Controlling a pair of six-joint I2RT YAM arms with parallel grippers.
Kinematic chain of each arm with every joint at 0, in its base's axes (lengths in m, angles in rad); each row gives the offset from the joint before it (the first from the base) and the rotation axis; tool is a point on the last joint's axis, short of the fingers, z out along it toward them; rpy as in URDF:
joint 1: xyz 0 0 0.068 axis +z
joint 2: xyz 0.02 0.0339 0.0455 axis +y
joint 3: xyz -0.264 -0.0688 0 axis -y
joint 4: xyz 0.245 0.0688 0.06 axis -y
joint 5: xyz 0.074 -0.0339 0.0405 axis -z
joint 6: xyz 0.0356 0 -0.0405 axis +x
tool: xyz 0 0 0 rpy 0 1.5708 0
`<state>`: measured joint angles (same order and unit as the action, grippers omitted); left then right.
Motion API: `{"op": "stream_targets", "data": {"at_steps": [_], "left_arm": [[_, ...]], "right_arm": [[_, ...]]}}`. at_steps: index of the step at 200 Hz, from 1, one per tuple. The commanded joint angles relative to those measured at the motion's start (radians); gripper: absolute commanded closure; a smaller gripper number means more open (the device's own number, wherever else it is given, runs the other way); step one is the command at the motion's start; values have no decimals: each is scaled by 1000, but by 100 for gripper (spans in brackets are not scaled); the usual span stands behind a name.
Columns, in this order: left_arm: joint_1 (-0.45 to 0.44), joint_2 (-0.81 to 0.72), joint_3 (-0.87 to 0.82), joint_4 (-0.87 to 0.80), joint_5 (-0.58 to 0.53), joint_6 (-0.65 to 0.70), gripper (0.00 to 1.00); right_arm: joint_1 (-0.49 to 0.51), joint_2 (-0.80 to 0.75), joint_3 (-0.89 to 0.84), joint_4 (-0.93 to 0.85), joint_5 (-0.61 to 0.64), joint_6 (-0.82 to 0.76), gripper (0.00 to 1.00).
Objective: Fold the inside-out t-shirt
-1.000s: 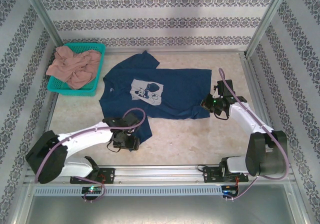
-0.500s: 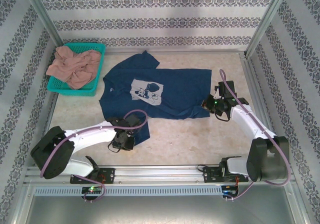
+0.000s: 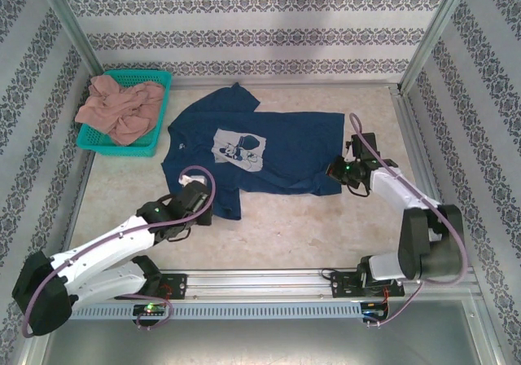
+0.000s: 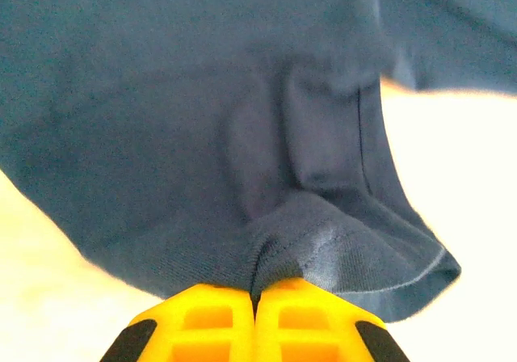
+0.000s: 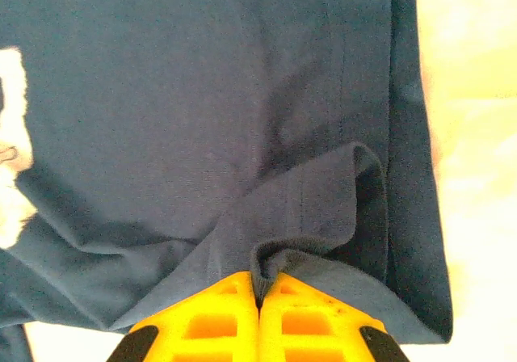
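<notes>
Navy t-shirt now in left tool

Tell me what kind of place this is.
Probably a robot test cell set up for laundry folding: patterned wall panels in an aluminium frame box in a table holding a t-shirt and a teal basket.

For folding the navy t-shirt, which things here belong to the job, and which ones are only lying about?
Belong to the job:
- navy t-shirt
- left fingers, shut on its sleeve
- right fingers, shut on its hem

Only lying about:
- teal basket
- pinkish-tan garment inside the basket
</notes>
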<state>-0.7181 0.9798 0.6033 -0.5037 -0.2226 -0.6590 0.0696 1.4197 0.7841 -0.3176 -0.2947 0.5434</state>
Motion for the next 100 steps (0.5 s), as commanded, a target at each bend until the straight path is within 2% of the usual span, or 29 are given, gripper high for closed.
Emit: {"op": "stream_targets", "data": {"at_steps": [1,33,62,77,100], "left_arm": [[17,-36,112,97,-200,85,100],[16,-171,314,61,-263,297,100],[16,-216,572,-49,-272,449,100],[14,-215,722,-90,-270,511,100],[14,-174,957,-143,-247,584,100]], "right_arm": [[-1,-37,53,2,-2,-20,100],[10,-319,128,-168,86,-113,100],[19,-559,295,-312,179,-177,100],[22,-631,430,-375,210,-194,100],[24,-662,660,-477,233,-212,100]]}}
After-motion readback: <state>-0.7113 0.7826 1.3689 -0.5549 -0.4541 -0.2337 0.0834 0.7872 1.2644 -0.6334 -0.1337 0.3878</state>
